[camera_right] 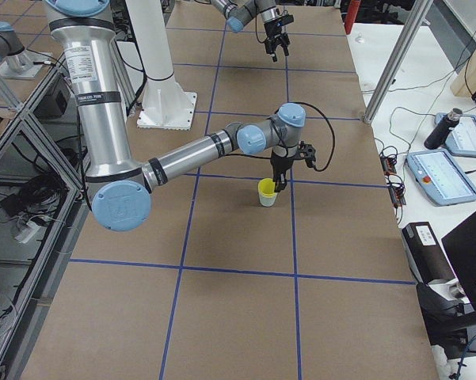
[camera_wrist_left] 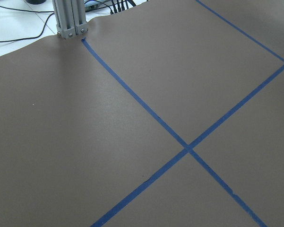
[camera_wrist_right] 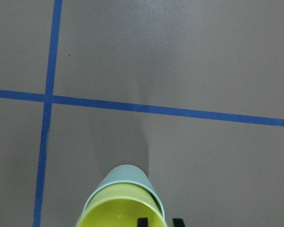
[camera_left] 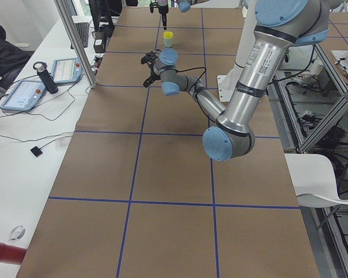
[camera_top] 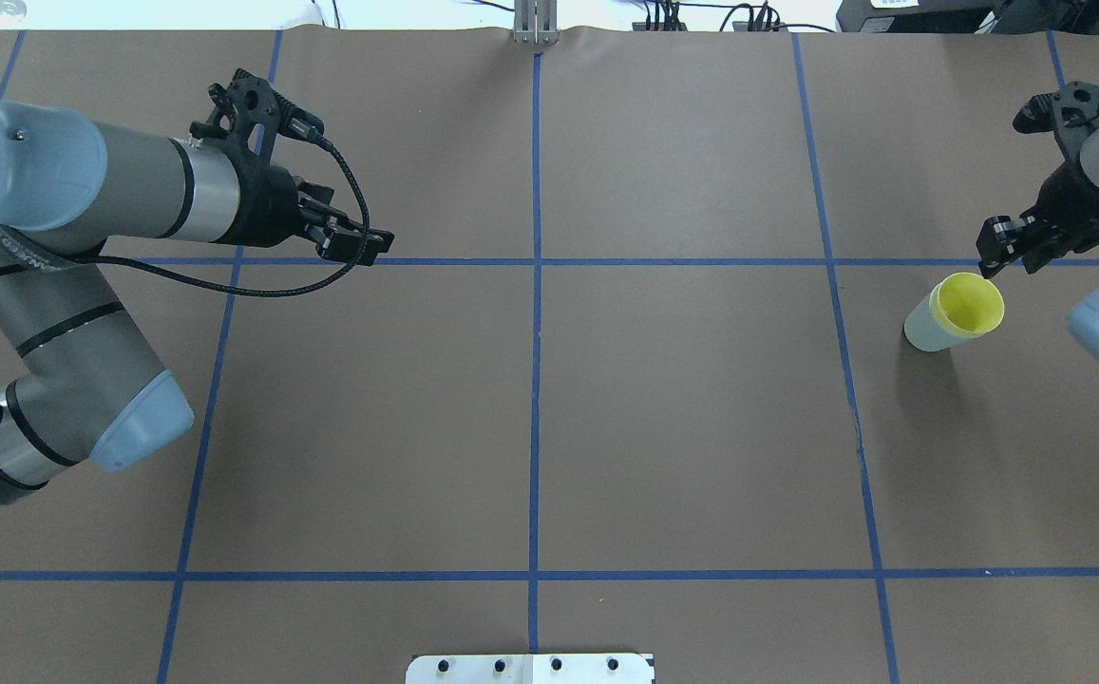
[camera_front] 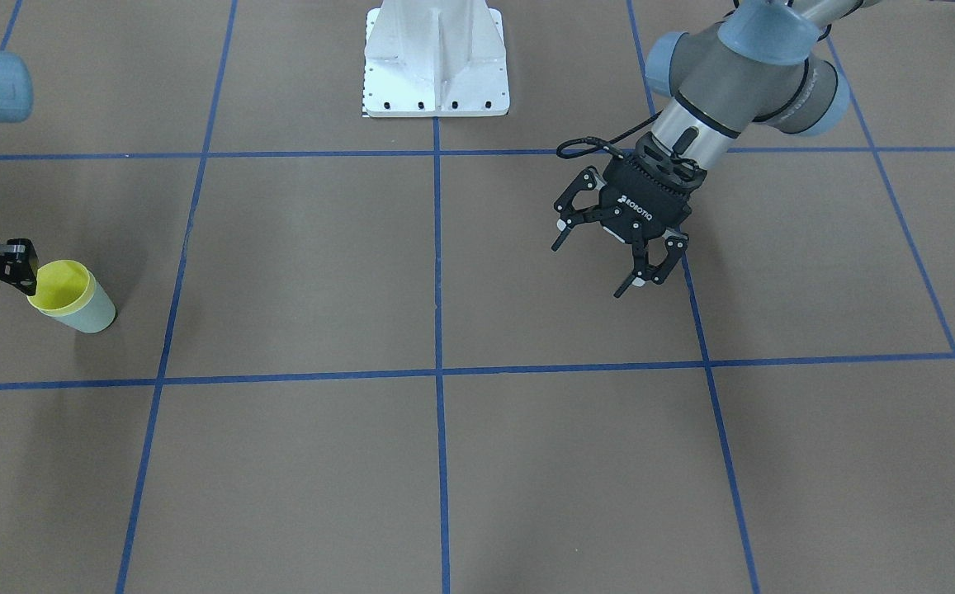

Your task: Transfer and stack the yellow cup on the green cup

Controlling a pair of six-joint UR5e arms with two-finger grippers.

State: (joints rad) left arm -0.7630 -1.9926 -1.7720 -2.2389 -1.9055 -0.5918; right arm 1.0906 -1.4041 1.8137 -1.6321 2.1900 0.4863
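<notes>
Overhead exterior view: the small bright yellow plastic cup (camera_top: 969,306) sits nested in the pale mint-green plastic cup (camera_top: 921,332) on the brown bench (camera_top: 549,427), far right. The right gripper (camera_top: 1007,258) hangs at the yellow rim, fingers (camera_wrist_right: 142,221) close together astride it; pinching or free, I can't tell. If they're gripping when the arm lifts, the stack could tip or pull apart. Meanwhile the left gripper (camera_front: 597,266) waits well away, fingers spread.

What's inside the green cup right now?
The yellow cup sits nested in the green cup; its rim and empty inside show. The green wall hides its lower outside.
</notes>
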